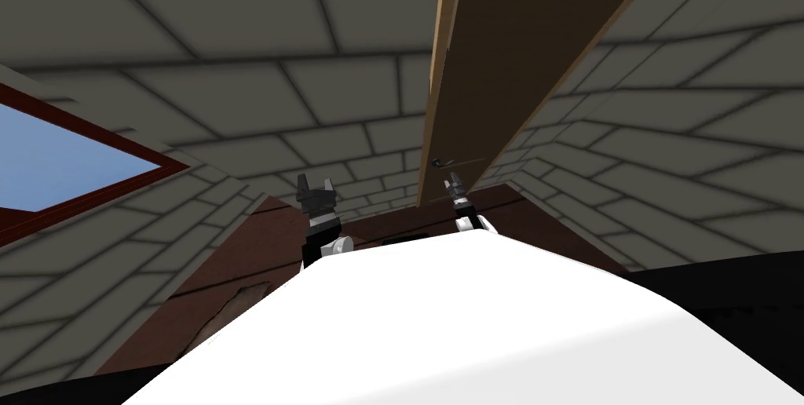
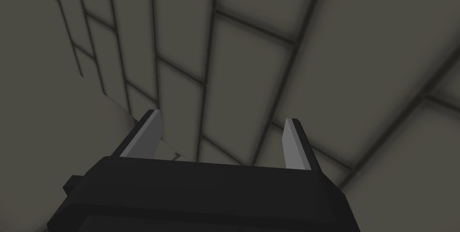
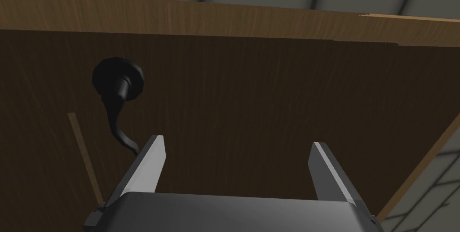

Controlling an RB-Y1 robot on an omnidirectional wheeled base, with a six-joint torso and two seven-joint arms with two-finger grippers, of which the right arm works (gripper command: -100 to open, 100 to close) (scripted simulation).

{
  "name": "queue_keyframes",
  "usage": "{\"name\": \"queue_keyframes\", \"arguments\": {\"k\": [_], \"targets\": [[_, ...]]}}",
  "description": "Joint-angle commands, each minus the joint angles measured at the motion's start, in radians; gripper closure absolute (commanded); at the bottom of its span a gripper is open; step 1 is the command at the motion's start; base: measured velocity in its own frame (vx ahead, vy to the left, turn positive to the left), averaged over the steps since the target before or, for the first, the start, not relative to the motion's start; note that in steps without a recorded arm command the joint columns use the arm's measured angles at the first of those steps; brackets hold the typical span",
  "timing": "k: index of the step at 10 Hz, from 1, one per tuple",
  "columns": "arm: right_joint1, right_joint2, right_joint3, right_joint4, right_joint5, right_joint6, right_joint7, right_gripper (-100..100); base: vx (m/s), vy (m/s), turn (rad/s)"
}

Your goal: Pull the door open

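A dark brown wooden door [image 1: 502, 63] with a lighter wood edge stands ahead in a grey block wall. Its dark lever handle [image 1: 442, 162] sits near the door's left edge. My right gripper [image 1: 453, 184] is just below the handle, close to the door. In the right wrist view the right gripper [image 3: 236, 146] is open, and the black lever handle [image 3: 117, 91] curves down beside one of its fingers [image 3: 150, 162], outside the gap, with nothing between the fingers. My left gripper [image 1: 314, 185] is raised left of the door and, in the left wrist view, the left gripper [image 2: 222, 128] stands open.
Grey block walls [image 1: 235, 110] flank the door on both sides. A red-framed window [image 1: 71, 158] showing blue lies at the left. The floor [image 1: 259, 228] under the arms is reddish brown. A black area [image 1: 738, 282] lies at the lower right.
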Motion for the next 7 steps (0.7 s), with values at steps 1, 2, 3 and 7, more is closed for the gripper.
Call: {"name": "queue_keyframes", "arguments": {"k": [1,2,3,7], "targets": [[-0.007,-0.010,-0.002,0.030,-0.003,-0.001,-0.005,-100,0.033,-0.051,0.068],[-0.020,-0.023,-0.004,0.076,-0.007,-0.008,-0.009,-100,0.045,-0.058,0.101],[-0.033,-0.036,-0.006,0.108,-0.011,-0.014,-0.014,-100,0.048,-0.089,0.160],[-0.057,-0.060,-0.010,0.215,-0.018,-0.026,-0.022,-100,0.045,-0.066,0.088]]}}
